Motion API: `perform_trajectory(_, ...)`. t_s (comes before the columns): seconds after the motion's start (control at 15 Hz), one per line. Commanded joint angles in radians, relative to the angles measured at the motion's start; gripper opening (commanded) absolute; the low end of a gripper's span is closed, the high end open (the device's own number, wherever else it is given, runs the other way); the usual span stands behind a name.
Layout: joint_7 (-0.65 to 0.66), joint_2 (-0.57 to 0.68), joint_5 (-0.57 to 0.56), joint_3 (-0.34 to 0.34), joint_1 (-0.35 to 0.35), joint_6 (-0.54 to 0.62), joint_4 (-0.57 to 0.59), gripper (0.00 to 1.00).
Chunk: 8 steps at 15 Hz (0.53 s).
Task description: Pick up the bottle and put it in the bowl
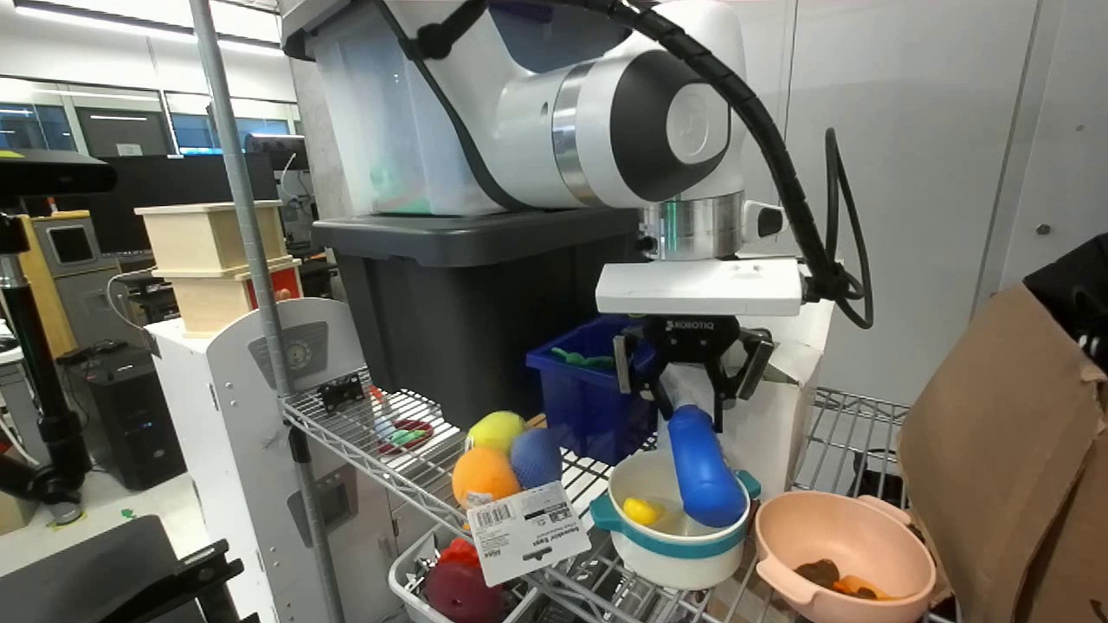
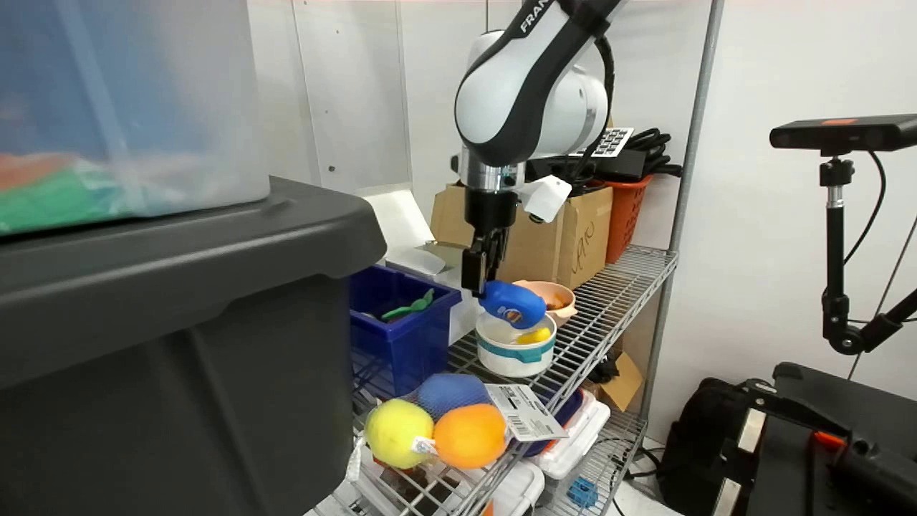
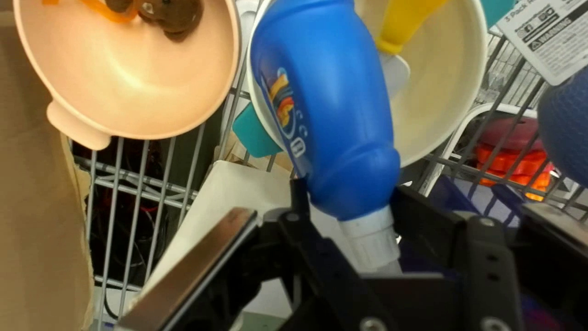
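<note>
The blue bottle (image 1: 705, 472) with a white cap is held tilted, cap up toward the gripper, over the white bowl with a teal rim. It also shows in an exterior view (image 2: 513, 304) and in the wrist view (image 3: 330, 92), where its label faces left. My gripper (image 3: 350, 195) is shut on the bottle near its shoulders, just below the cap. It shows in both exterior views (image 1: 692, 417) (image 2: 486, 278). The orange-tan bowl (image 1: 818, 519) stands beside the white bowl, holding brown and orange items. It is at the upper left in the wrist view (image 3: 133, 87).
The white bowl (image 1: 684, 567) holds a yellow-handled item (image 3: 404, 23). A blue bin (image 1: 589, 415), a black tote (image 1: 433, 320) and netted balls (image 2: 469, 436) stand on the wire shelf. A cardboard box (image 1: 987, 450) stands close beside the orange-tan bowl.
</note>
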Motion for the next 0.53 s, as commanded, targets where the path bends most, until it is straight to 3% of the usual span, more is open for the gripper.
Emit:
perform_trajectory(0.0, -0.030, -0.024, 0.020, 0.021, -0.032, -0.024, 0.010, 0.23)
perform_trajectory(0.47, -0.030, -0.031, 0.038, 0.025, -0.044, -0.031, 0.034, 0.23)
